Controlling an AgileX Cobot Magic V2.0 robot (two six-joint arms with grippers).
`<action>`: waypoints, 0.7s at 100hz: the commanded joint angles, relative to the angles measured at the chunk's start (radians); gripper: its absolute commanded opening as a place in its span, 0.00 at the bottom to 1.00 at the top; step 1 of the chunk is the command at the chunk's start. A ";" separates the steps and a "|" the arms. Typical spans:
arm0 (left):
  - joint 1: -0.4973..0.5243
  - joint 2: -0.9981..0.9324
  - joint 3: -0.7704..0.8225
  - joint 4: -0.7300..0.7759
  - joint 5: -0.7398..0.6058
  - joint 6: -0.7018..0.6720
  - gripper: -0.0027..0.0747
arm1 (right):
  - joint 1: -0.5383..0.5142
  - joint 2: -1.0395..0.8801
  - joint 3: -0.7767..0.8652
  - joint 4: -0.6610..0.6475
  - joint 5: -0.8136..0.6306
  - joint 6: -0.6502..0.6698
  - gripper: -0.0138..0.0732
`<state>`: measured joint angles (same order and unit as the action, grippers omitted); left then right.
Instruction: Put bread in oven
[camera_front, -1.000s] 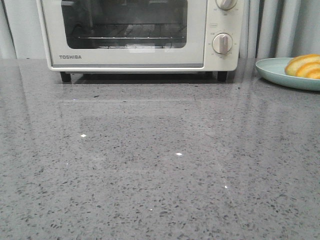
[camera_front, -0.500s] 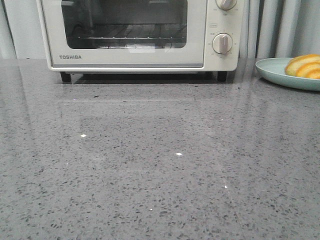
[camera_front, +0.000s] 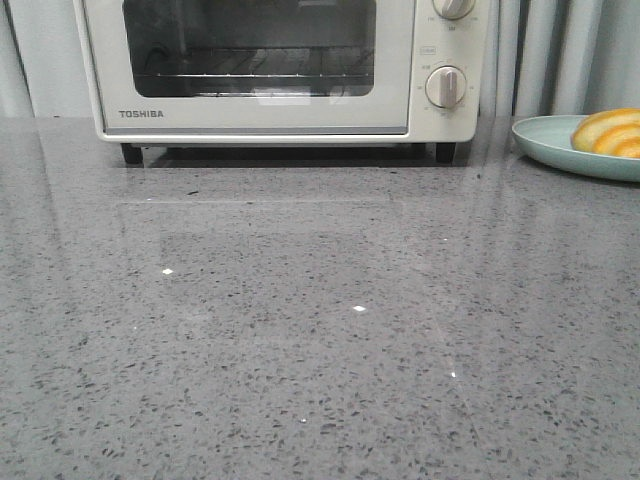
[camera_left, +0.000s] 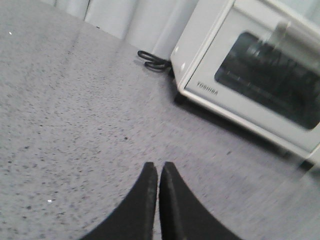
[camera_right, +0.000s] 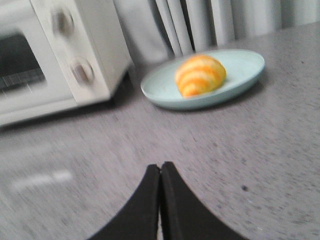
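Speckled grey stone, polished enough to throw back pale reflections, makes up the desk (camera_front: 320, 330). At its far edge stands one oven (camera_front: 280, 70), a boxy cream-white appliance with rounded corners, TOSHIBA lettering at the lower left of its door and short dark feet beneath. Its door is shut; through the dark glass window a wire rack (camera_front: 250, 78) shows as thin metal lines. Two round knobs (camera_front: 446, 87) sit one above the other on its right-hand panel, the upper one cut off by the picture edge.

To the right of the oven, and apart from it, lies one shallow round plate (camera_front: 545, 140) of smooth pale mint green. On it rests the single bread (camera_right: 200, 75), a plump golden-orange roll with paler yellow stripes, tapering toward one end; nothing is gripping it.

Each wrist view shows one pair of smooth black curved fingers. The left gripper (camera_left: 158, 175) hovers over bare desk with its jaws pressed together and holding nothing, the oven ahead of it. The right gripper (camera_right: 160, 177) likewise has its jaws together and empty, with the plate and bread ahead.

A coiled black cable (camera_left: 152, 60) lies on the desk beside the oven's left side. Pale grey curtains (camera_front: 560, 55) hang in vertical folds behind everything.
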<state>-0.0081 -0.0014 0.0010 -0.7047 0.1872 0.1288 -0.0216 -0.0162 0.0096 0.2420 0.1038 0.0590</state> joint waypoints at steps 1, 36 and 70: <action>0.002 -0.027 0.022 -0.247 -0.118 -0.010 0.01 | -0.005 -0.010 0.026 0.169 -0.120 0.000 0.10; -0.016 0.013 -0.089 -0.380 -0.051 0.118 0.01 | -0.005 0.010 -0.089 0.264 -0.139 -0.003 0.10; -0.093 0.534 -0.571 -0.330 0.129 0.608 0.01 | -0.003 0.339 -0.410 -0.071 0.056 -0.002 0.10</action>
<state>-0.0482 0.4161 -0.4317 -1.0175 0.3608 0.6538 -0.0216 0.2335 -0.3305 0.2086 0.2280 0.0590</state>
